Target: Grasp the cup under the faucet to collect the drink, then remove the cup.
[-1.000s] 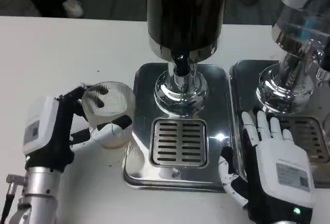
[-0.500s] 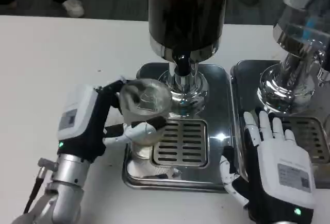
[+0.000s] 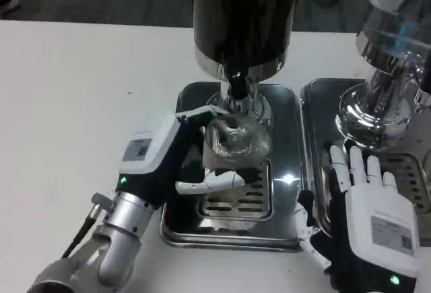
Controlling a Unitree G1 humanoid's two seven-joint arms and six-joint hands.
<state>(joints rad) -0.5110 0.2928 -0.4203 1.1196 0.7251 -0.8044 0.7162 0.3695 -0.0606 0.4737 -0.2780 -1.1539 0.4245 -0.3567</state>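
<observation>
Since a second ago the left hand [image 3: 176, 157] has carried the cup [image 3: 236, 146] rightward from the bare table onto the steel tray [image 3: 176, 222], and the cup now stands over the slotted grate [image 3: 237, 199] just below the dark spout [image 3: 236, 84]. That hand grasps the clear cup from its left side, a thumb across the front near the base and fingers [image 3: 202, 113] reaching round the back of the rim. Above the cup rises the dispenser [image 3: 242, 17], its tank full of dark drink. Whether any liquid is in the cup cannot be told. To the right, the right hand [image 3: 363, 219] lies released, palm down, fingers spread, over the front of the right-hand tray. A second dispenser [image 3: 390, 57] stands on its own tray [image 3: 311, 104] at the far right.
</observation>
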